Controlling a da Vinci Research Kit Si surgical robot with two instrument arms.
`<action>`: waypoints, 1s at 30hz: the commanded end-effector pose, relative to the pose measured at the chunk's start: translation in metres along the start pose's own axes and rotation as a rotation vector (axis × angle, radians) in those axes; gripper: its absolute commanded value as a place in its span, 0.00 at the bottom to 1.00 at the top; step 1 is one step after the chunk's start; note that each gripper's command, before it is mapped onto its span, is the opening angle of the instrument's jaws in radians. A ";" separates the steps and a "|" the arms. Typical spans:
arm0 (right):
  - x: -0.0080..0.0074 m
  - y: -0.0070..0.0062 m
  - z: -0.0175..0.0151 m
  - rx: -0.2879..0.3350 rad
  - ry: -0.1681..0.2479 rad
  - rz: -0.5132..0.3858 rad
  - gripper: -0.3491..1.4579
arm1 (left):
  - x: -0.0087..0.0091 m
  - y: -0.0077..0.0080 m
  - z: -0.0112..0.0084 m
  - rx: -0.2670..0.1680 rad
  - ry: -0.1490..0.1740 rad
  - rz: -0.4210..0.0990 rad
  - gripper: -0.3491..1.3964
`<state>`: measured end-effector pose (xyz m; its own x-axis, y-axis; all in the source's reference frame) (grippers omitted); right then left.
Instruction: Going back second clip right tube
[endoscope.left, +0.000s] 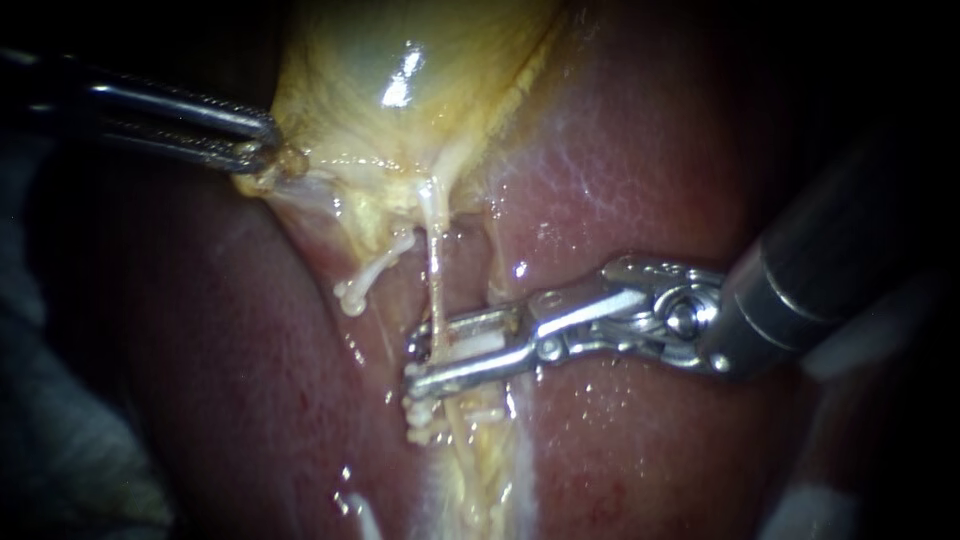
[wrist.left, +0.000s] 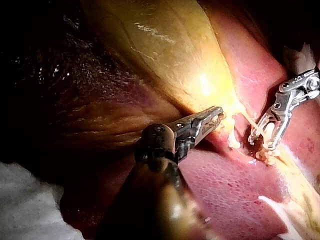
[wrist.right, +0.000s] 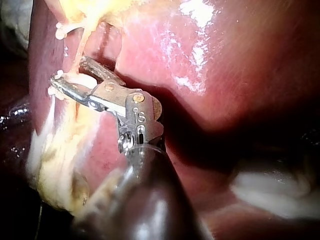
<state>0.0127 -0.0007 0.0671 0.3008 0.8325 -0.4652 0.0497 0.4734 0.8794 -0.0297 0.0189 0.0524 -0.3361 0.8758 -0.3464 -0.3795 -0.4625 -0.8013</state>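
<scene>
The right tube (endoscope.left: 437, 285) is a thin pale strand running from the neck of the gallbladder (endoscope.left: 400, 60) toward six o'clock, just left of the endoscope view's centre. A white clip (endoscope.left: 478, 345) lies crosswise on it. It sits between the jaws of the right instrument (endoscope.left: 413, 358), which stand apart, one on the clip's twelve o'clock side and one on its six o'clock side, with the tube passing through the gap. The right wrist view shows the same gap between the two jaws, which straddle the strand. Just beyond the lower jaw, toward six o'clock, a lower clip (endoscope.left: 420, 415) sits on the same tube among yellowish tissue. At ten o'clock from the jaws a third clip (endoscope.left: 352, 293) hangs at the end of a short pale strand, apart from the instrument. The right instrument's shaft leaves toward three o'clock over the liver (endoscope.left: 640, 150), whose wet red surface lies on both sides of the tube. At ten o'clock in the view, the left instrument (endoscope.left: 262, 143) has its jaws clamped on the gallbladder's lower edge.
</scene>
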 end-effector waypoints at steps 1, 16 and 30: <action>0.0000 0.0001 -0.0001 -0.004 -0.001 -0.009 0.44 | 0.0000 0.0000 0.0000 0.000 0.000 0.000 0.00; 0.0002 -0.0032 -0.0006 0.041 -0.038 -0.123 0.46 | -0.0001 -0.0001 0.0000 0.000 0.000 0.001 0.00; 0.0003 -0.0049 -0.0002 0.119 -0.078 -0.176 0.46 | -0.0002 -0.0001 0.0000 0.000 0.000 0.001 0.00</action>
<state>0.0124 -0.0025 0.0625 0.3488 0.7143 -0.6067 0.2146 0.5693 0.7936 -0.0296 0.0188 0.0525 -0.3360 0.8755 -0.3474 -0.3787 -0.4633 -0.8012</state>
